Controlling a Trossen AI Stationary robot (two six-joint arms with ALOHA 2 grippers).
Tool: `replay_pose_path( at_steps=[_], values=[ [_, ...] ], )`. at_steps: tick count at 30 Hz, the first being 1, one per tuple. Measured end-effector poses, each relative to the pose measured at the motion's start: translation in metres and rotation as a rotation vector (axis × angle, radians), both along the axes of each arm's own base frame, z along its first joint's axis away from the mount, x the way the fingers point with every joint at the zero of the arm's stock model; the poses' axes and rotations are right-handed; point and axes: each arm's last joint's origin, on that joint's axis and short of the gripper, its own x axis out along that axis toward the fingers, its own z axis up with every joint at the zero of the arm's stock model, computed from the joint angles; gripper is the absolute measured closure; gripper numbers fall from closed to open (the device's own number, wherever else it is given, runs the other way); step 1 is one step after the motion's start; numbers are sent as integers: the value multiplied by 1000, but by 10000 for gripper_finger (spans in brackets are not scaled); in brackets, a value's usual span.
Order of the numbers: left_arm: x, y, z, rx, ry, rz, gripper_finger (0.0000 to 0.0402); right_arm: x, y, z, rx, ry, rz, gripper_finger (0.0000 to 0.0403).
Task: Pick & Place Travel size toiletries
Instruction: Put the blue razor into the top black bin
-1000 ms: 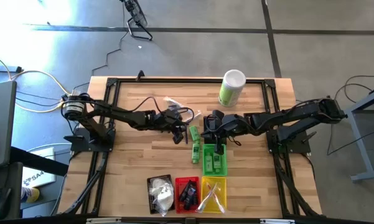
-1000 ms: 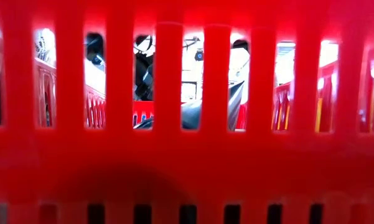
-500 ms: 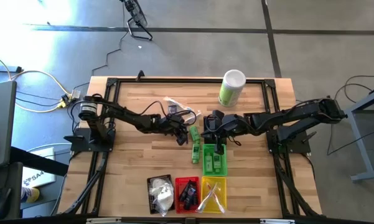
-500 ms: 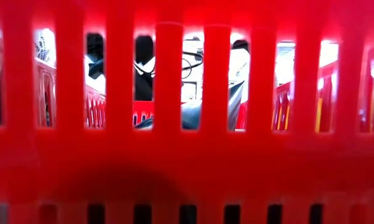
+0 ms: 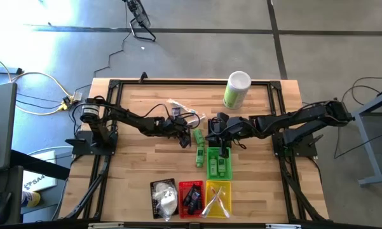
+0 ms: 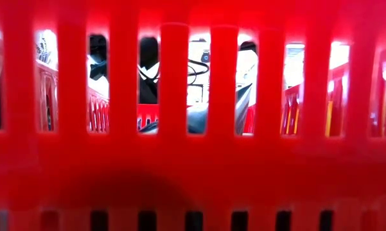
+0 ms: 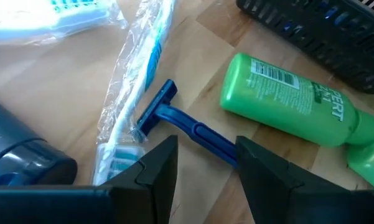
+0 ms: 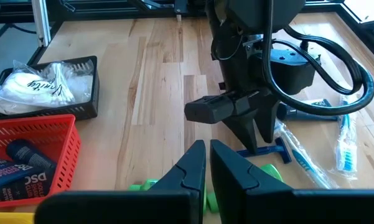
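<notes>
1. The thin blue plastic razor (image 7: 187,127) lay flat on the wooden table (image 5: 133,165), between a clear-wrapped toothbrush (image 7: 134,93) and a small green plastic bottle (image 7: 286,102) lying on its side.
2. Over the last second the left gripper (image 7: 205,162) had come down to this cluster, then held over it. Its fingers stood partly apart with the razor's handle in the gap, gripping nothing.
3. That reads as an approach finished and a pick about to begin; the razor was not yet lifted.
4. The right gripper (image 8: 208,165) had not moved. It hung over the green slotted basket (image 5: 208,170), fingers pressed together and empty.
5. Loose near the left gripper: one razor, two wrapped toothbrushes, one dark blue tube (image 7: 18,155) and two green bottles, the second (image 5: 199,157) just beside the green basket.
6. There were five baskets: black, green, black (image 5: 154,187), red (image 5: 182,198) and yellow (image 5: 208,191), the last three in a row at the near edge.
7. One tall green-and-white canister (image 5: 236,89) stood at the far edge.
</notes>
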Motion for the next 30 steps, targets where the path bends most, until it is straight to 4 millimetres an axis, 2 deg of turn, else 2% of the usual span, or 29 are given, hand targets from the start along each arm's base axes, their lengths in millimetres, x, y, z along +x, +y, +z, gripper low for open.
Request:
replay_pose_path(
  at_steps=[15, 22, 30],
  values=[
    [-13, 0, 7, 34, 114, -11, 248, 0, 0, 0, 0, 0, 0, 387],
    [-26, 0, 21, 72, 165, -11, 248, 0, 0, 0, 0, 2, 0, 387],
    [-31, 0, 41, 104, 124, -20, 248, 0, 0, 0, 0, 2, 0, 387]
  ],
)
